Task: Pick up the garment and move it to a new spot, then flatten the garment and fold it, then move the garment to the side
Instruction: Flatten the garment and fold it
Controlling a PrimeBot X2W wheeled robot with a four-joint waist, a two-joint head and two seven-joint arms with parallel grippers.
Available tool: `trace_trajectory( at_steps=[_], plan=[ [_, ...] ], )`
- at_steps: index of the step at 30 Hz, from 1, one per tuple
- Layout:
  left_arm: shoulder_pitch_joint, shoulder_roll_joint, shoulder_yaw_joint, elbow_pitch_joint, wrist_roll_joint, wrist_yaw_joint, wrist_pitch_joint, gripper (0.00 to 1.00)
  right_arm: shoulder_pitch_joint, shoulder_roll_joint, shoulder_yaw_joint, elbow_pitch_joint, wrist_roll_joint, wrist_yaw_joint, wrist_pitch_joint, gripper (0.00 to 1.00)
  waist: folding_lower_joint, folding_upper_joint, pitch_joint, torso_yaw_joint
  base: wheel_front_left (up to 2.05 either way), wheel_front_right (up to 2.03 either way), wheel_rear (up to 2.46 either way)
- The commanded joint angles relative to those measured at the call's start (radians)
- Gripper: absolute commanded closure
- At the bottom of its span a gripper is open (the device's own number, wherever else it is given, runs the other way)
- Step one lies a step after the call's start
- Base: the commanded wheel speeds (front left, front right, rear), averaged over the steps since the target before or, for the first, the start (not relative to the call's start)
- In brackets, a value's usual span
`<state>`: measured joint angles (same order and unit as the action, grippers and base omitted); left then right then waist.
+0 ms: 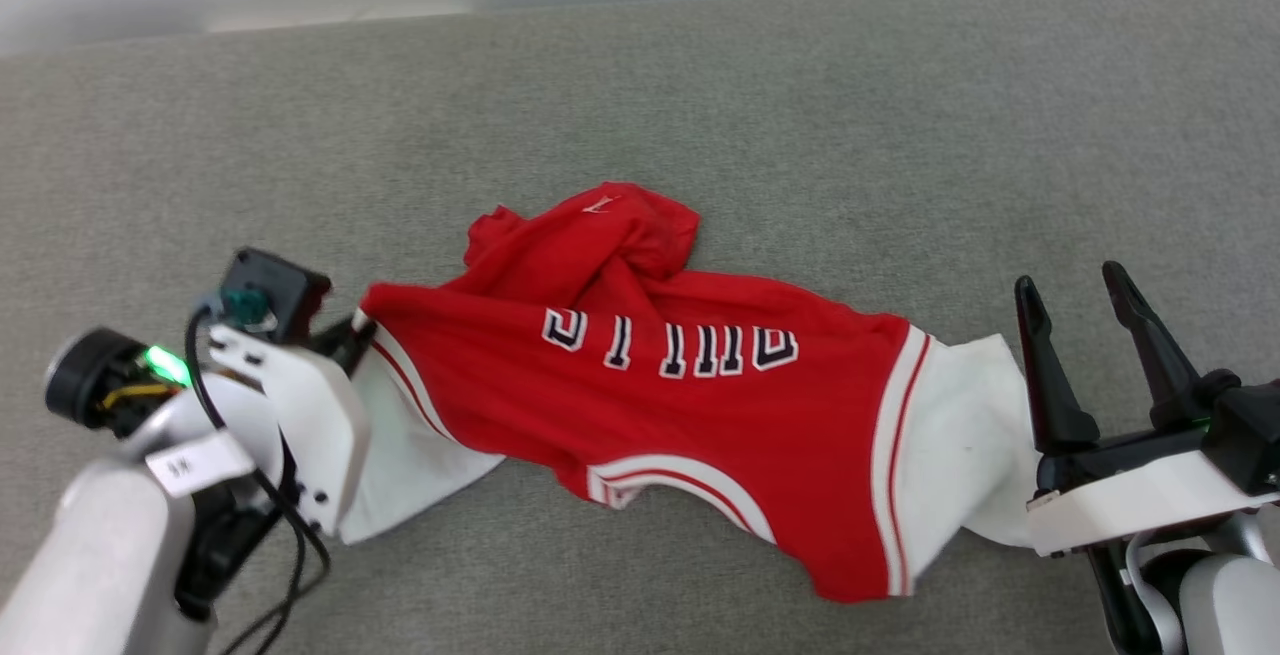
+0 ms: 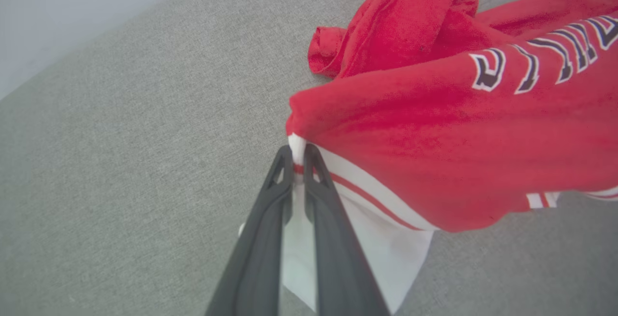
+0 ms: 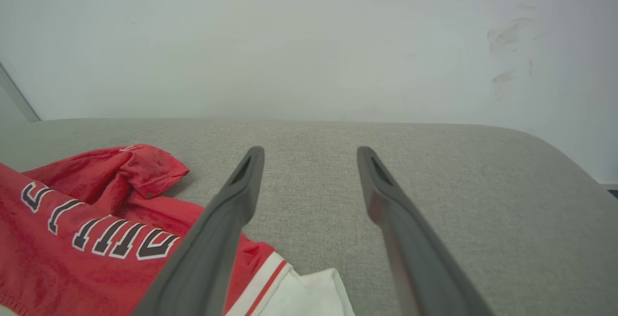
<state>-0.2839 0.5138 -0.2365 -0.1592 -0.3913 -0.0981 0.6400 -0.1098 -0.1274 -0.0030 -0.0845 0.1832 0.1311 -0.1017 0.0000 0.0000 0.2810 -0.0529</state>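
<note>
The garment (image 1: 690, 415) is a red jersey T-shirt with white sleeves and striped trim. It lies crumpled across the grey cushion, its black-and-white lettering upside down in the head view. My left gripper (image 2: 298, 154) is shut on the seam where the white sleeve meets the red body (image 2: 434, 137), at the garment's left end (image 1: 370, 335). My right gripper (image 1: 1075, 285) stands open just right of the other white sleeve (image 1: 975, 435), with nothing between its fingers (image 3: 241, 185). The garment (image 3: 87, 229) shows at the lower left of the right wrist view.
The garment rests on a wide grey fabric cushion (image 1: 800, 105) whose far edge meets a pale wall (image 3: 309, 41). The cushion's rounded right corner (image 3: 569, 161) is well beyond my right gripper.
</note>
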Motion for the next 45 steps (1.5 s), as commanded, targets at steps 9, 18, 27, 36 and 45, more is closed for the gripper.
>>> trace_trajectory(
  at_steps=[9, 18, 27, 36, 45],
  plan=[
    [-0.172, 0.009, -0.024, 0.255, 0.015, -0.019, -0.092, 1.0, -0.037, 0.018, 0.035, 0.032, -0.009, -0.001, -0.028, 0.0, 0.0, 0.0, 0.035, -0.055, 0.0, 0.0, 0.0],
    [-0.162, -0.035, -0.024, 0.395, 0.04, 0.02, -0.256, 0.0, -0.029, 0.018, 0.042, 0.048, -0.016, -0.001, -0.024, 0.0, 0.0, 0.0, 0.011, -0.036, 0.0, 0.0, 0.0],
    [-0.034, -0.072, 0.025, 0.301, -0.071, 0.068, -0.214, 0.0, 0.008, 0.009, 0.024, 0.022, -0.02, -0.001, 0.009, 0.0, 0.0, 0.0, -0.047, 0.017, 0.0, 0.0, 0.0],
    [0.127, -0.04, 0.018, 0.05, -0.139, 0.146, 0.035, 0.0, 0.024, 0.014, 0.029, 0.004, -0.012, -0.001, 0.02, 0.0, 0.0, 0.0, -0.038, 0.019, 0.0, 0.0, 0.0],
    [0.174, -0.032, 0.026, 0.049, -0.125, 0.203, 0.073, 0.0, 0.012, 0.019, 0.034, 0.011, -0.01, -0.001, 0.01, 0.0, 0.0, 0.0, -0.002, -0.004, 0.0, 0.0, 0.0]
  ],
)
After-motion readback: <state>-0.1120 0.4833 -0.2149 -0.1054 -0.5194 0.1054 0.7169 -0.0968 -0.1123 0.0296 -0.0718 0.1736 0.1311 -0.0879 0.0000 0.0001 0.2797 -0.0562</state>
